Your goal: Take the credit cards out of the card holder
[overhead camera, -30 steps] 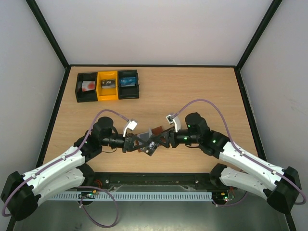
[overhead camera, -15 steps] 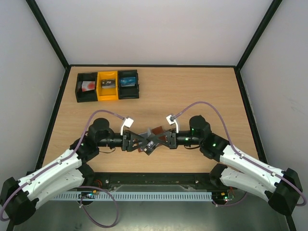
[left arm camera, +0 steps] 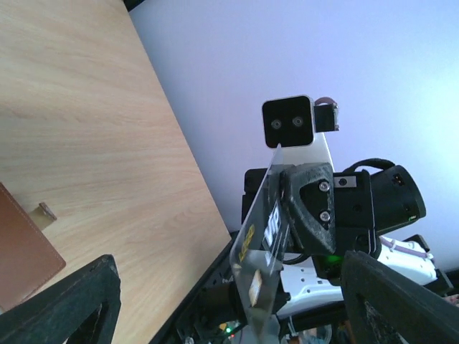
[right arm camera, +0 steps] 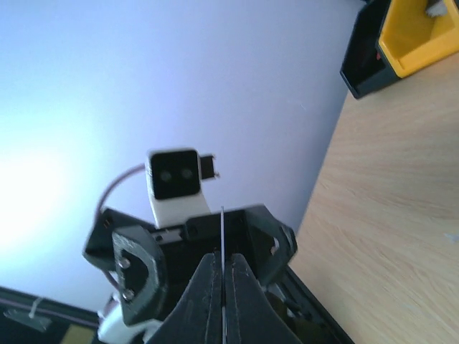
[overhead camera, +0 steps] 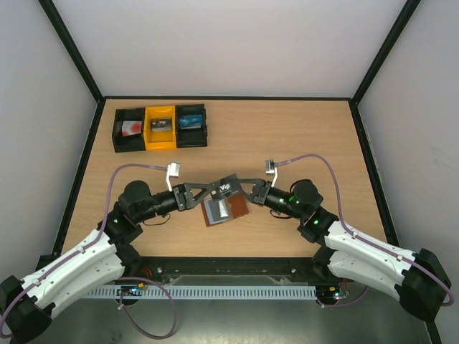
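Note:
My right gripper (overhead camera: 248, 190) is shut on one edge of a black credit card (overhead camera: 228, 188) with a light mark, holding it in the air. In the right wrist view the card (right arm camera: 223, 236) shows edge-on, pinched between the shut fingers (right arm camera: 240, 301). Just to the card's left, my left gripper (overhead camera: 206, 192) stands open and holds nothing. The left wrist view shows the card (left arm camera: 267, 244) hanging between its spread jaws, touching neither. The brown card holder (overhead camera: 239, 208) lies open on the table under the card, grey-blue inside. Its corner (left arm camera: 21, 261) also shows at the left wrist view's left edge.
At the table's back left stand three small bins in a row: black (overhead camera: 129, 129), yellow (overhead camera: 160, 127) and black (overhead camera: 191, 123), each with something inside. The yellow bin (right arm camera: 419, 36) also appears top right in the right wrist view. Black frame rails edge the table.
The left gripper opened and drew back to the left. The right gripper shut on the black card and pulled it up and away. The card holder now lies less hidden on the table.

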Available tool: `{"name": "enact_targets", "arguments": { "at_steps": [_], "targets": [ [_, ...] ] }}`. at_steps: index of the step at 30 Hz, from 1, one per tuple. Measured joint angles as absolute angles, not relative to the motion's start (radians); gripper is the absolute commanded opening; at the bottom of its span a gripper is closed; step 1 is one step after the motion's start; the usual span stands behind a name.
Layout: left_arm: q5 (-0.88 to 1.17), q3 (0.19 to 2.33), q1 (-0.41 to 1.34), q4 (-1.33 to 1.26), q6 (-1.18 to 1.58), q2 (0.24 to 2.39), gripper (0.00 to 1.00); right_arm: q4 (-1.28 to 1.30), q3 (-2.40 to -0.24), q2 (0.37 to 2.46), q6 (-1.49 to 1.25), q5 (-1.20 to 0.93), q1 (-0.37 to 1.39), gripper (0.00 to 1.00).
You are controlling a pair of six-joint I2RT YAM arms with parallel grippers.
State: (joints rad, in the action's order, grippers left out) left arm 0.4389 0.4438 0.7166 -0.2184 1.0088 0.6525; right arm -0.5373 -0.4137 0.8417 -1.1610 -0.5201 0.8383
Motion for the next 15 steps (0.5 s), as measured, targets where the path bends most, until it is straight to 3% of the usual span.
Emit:
{"name": "enact_targets", "arguments": {
  "at_steps": [10, 15],
  "targets": [
    [0.441, 0.405, 0.717, -0.413, 1.11, 0.723, 0.52, -0.739, -0.404, 0.908, -1.34, -0.407, 0.838, 0.02],
    [0.45, 0.405, 0.717, -0.479, 1.136, 0.789, 0.28, -0.757, -0.399, 0.924, -1.364, -0.385, 0.838, 0.02]
  ]
}}
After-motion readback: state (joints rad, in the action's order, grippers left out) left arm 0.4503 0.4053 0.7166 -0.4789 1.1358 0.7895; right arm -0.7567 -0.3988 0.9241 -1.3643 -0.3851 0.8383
